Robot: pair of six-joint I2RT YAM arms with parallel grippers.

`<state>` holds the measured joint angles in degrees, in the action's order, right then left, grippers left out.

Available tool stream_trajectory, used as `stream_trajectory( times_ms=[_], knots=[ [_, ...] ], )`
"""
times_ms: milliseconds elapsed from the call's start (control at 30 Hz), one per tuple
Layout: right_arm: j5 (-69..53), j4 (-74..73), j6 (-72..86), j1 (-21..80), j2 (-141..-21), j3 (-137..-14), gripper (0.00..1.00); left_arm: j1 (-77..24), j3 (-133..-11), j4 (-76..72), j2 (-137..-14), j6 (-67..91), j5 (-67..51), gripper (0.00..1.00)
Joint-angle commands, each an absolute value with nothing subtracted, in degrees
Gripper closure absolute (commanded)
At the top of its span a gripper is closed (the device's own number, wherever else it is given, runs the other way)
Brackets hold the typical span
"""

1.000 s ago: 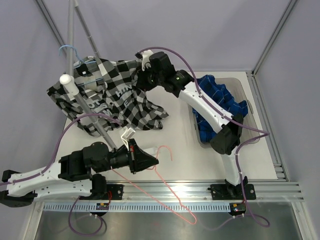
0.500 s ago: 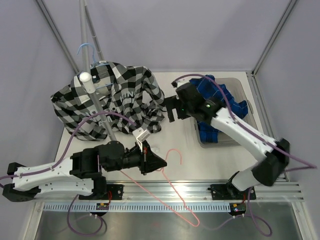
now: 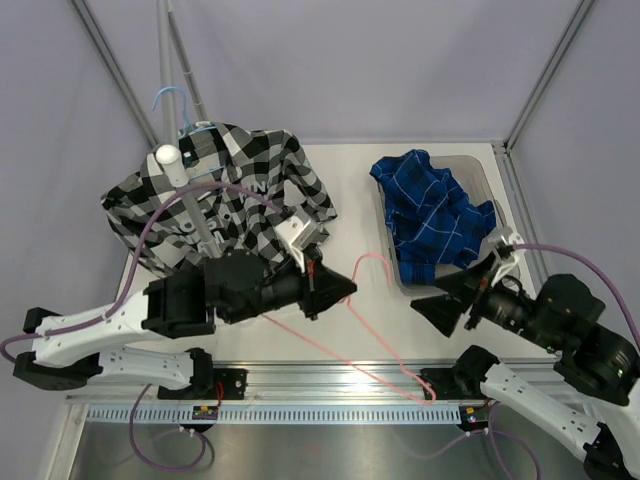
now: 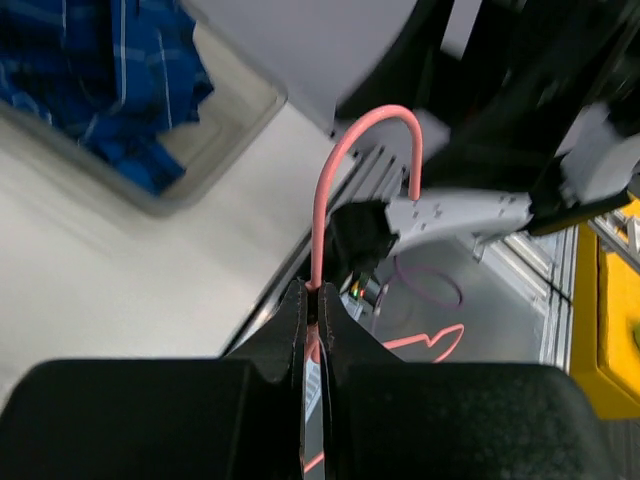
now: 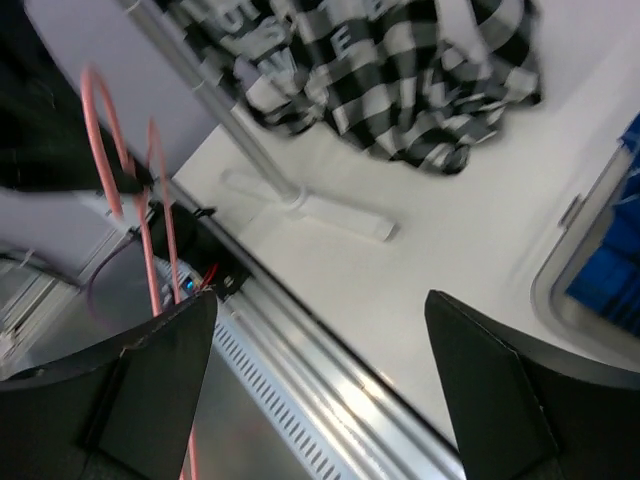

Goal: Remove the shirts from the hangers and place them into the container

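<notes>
Half done: blue shirt [image 3: 432, 215] lies in bin [image 3: 478, 160] at right, checked shirt [image 3: 240, 195] hangs on blue hanger [image 3: 170, 100] upper left, left gripper [image 3: 343, 290] clamps the bare pink hanger [image 3: 375, 263], right gripper [image 3: 450, 292] gapes empty.

I stand at a white table [image 3: 350, 180] — pale lilac walls [image 3: 400, 60] close it in on three sides, with grey metal posts [image 3: 547, 72] at the corners. A ribbed aluminium rail [image 3: 340, 375] runs along my near edge, with a grey steel sheet [image 3: 330, 450] below it. The light is soft and even.
</notes>
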<state>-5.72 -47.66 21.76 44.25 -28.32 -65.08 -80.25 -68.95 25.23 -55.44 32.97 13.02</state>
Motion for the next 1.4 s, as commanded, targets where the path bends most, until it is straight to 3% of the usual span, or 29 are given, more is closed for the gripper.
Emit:
stream_trajectory(
  times_ms=[0, 233, 667, 800, 1133, 1367],
  knots=[
    [-18.62, -51.14, 25.05, 44.65, -22.35, -61.71, 0.08, -80.51, -82.66, 27.59, -61.07, 27.17, 18.45, 1.0],
    [-20.56, -55.72, 26.45, 44.65, -12.75, -60.29, 0.15, -80.51, -95.18, 32.69, -68.29, 23.91, 18.46, 1.0],
    [-21.0, -61.26, 28.3, 44.56, -6.68, -63.72, 0.24, -80.51, -99.32, 33.66, -70.57, 23.29, 18.11, 1.0],
    [-22.85, -60.65, 28.74, 44.56, -6.15, -62.67, 0.31, -80.51, -100.19, 33.58, -71.1, 23.29, 17.67, 1.0],
    [-28.91, -57.75, 29.79, 43.6, -6.06, -59.86, 0.35, -80.51, -100.46, 33.14, -71.8, 22.94, 17.49, 1.0],
    [-34.01, -55.2, 29.79, 42.45, -6.5, -57.48, 0.52, -80.51, -100.9, 32.34, -73.04, 22.68, 16.88, 1.0]
  ],
)
